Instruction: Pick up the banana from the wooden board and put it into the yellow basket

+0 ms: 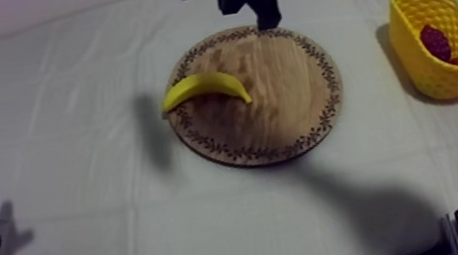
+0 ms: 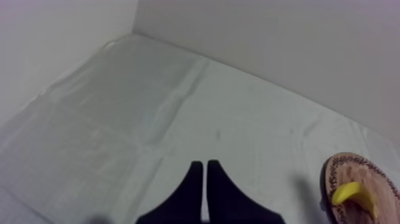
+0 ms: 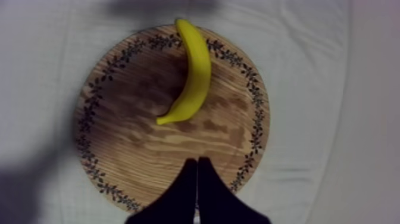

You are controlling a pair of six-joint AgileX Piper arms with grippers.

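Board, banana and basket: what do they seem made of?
The wooden board looks like matte wood, with grain streaks and a dark printed rim pattern. The banana is smooth and evenly yellow, probably plastic. The yellow basket is likely moulded plastic, with open lattice walls.

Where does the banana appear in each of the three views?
Top view: banana on the wooden board's left rim, left of centre.
Left wrist view: on the board, across the cloth from the left gripper.
Right wrist view: on the board's far rim, ahead of the right gripper.
Shared landmark: the board's patterned rim.
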